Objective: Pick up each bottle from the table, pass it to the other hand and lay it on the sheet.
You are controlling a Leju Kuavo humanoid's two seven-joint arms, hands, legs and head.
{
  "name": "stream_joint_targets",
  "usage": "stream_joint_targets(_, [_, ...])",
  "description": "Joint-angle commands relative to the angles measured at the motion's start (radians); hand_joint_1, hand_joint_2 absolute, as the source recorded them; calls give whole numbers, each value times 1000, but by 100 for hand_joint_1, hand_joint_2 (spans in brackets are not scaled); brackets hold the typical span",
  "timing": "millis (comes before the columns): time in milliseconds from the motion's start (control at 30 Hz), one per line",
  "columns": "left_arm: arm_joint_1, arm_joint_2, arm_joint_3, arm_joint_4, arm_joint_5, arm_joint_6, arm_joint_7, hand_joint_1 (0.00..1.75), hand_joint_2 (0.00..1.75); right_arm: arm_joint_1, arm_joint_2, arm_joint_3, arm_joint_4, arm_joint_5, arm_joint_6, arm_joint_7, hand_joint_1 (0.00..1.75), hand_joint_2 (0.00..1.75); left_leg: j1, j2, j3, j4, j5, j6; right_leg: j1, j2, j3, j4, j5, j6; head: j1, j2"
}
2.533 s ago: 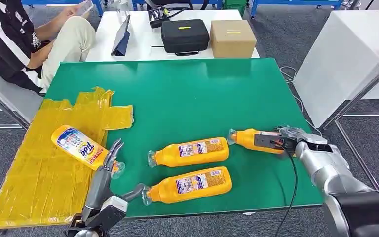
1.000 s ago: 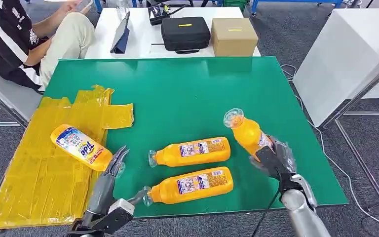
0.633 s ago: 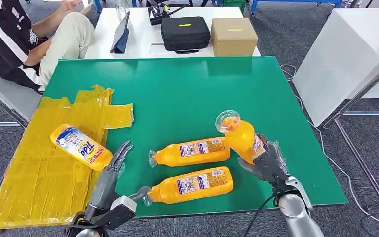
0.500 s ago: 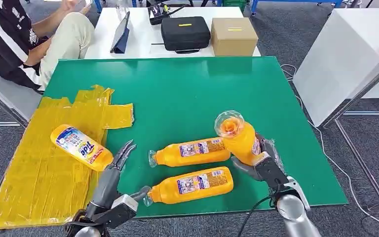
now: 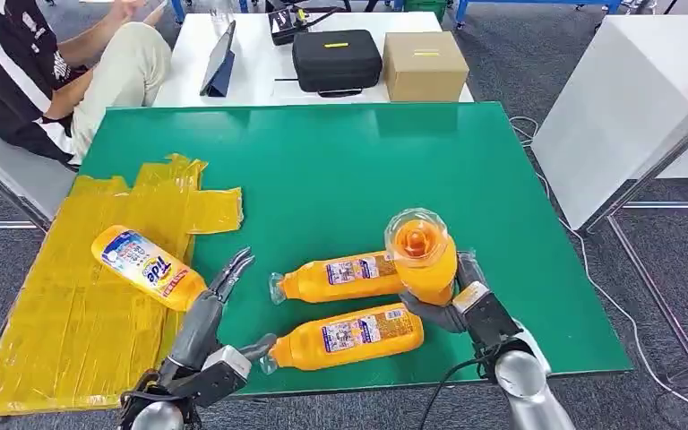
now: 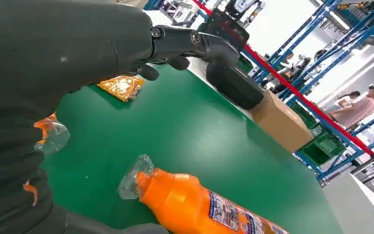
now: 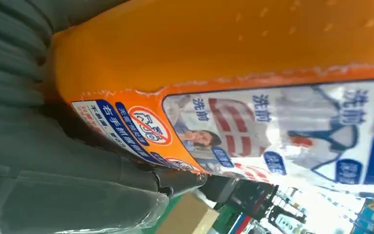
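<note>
- gripping an orange bottle [image 5: 423, 258] around its body, the right hand [image 5: 466, 309] holds it above the green table [image 5: 340, 170], clear cap toward the camera.
- the left hand [image 5: 210, 336] hovers at the table's near edge, fingers spread, holding nothing.
- two more orange bottles [image 5: 345, 278] [image 5: 349, 336] lie on the table between the hands.
- a fourth bottle [image 5: 148, 267] lies on the yellow sheet [image 5: 81, 305].

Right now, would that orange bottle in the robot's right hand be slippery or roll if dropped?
Probably slippery: the held bottle looks like smooth, glossy plastic with a slick label. The right hand wraps only its lower end, so it might tilt. Its rounded body could well roll on the flat green table.
</note>
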Motion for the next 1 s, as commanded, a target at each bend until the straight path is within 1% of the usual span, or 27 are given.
stream_joint_targets(33, [-68,10,-80,64,132,-162,4,0,175,-188,72,177,257,20,34,-69,175,175,1,7,3,-1,0,-4,0,6,0,-1,1,-1,0,0])
stream_joint_targets(67, [-75,9,-94,65,150,-188,10,0,175,-204,82,200,283,25,29,-86,175,175,1,8,3,-2,0,-5,0,7,0,-1,2,-2,0,0])
stream_joint_targets(100, [-79,8,-106,63,160,-201,13,0,175,-215,94,214,301,28,24,-85,175,175,0,9,4,-2,0,-8,0,8,1,0,1,-3,0,0])
stream_joint_targets(167, [-97,15,-140,61,211,-263,22,0,175,-245,125,246,346,19,43,-101,175,175,1,8,3,-1,0,-6,1,7,0,0,1,-2,0,0])
stream_joint_targets(200, [-103,20,-154,55,238,-282,30,0,175,-260,138,258,363,17,47,-105,175,175,1,5,2,-1,1,-4,1,4,0,0,1,-1,0,0])
stream_joint_targets(267, [-112,30,-185,39,286,-311,52,0,175,-282,163,282,384,20,50,-111,175,175,1,6,3,-1,1,-7,1,4,0,0,1,-2,0,0])
stream_joint_targets(300, [-115,35,-199,36,304,-312,61,0,175,-285,169,291,385,22,48,-113,175,175,1,4,2,-1,1,-5,1,3,-1,0,0,-2,0,0])
stream_joint_targets(400, [-131,38,-219,28,385,-350,87,0,175,-274,191,308,368,34,18,-143,175,175,1,4,1,0,0,-5,1,4,-1,2,0,-1,0,0])
stream_joint_targets(567, [-147,42,-223,34,412,-355,101,0,175,-256,190,313,362,31,5,-156,175,175,1,1,0,-1,1,-5,1,1,-1,1,0,-1,0,0])
stream_joint_targets(700, [-153,45,-229,35,420,-348,104,0,175,-258,189,315,372,32,2,-155,175,175,1,3,0,-1,1,-5,0,2,-1,1,0,-1,1,0])
stream_joint_targets(833, [-171,35,-239,36,431,-325,128,0,175,-257,196,327,398,29,-4,-156,175,175,1,1,0,0,1,-5,0,0,-1,1,0,-1,0,0])
stream_joint_targets(1000, [-181,23,-217,53,466,-300,139,0,175,-247,212,344,407,26,0,-155,175,175,1,1,0,0,1,-4,1,1,-1,1,0,-1,0,0])
